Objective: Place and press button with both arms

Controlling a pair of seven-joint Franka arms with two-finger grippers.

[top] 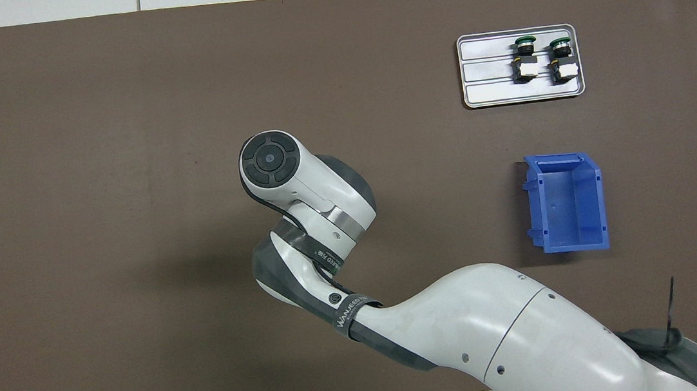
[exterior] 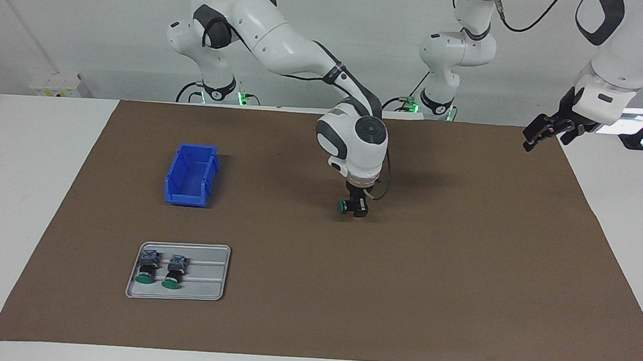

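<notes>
While my right arm reaches down over the middle of the brown mat (exterior: 460, 278), its fingers (exterior: 355, 207) sit low at the tabletop with the button (exterior: 343, 206) right at their tips, its green cap turned sideways toward the right arm's end of the table. From the facing view I cannot tell whether those fingers pinch it or have parted; from overhead my own wrist hides them and the button both. I judge this to be the end of the placing step: the button is down at, or just above, the mat, well apart from the blue bin (exterior: 190, 175) and from the grey tray (exterior: 203, 285), where two more buttons (exterior: 161, 268) lie side by side.

My left fingers (exterior: 542, 132) hang spread in the air over the mat's edge at the left arm's end of the table, waiting.

Next, I reckon, the right arm must draw clear without knocking the button over. Pressing then calls for a cap that can be reached squarely, and it seems to lie on its side, so one arm may have to steady the barrel while the other pushes.
</notes>
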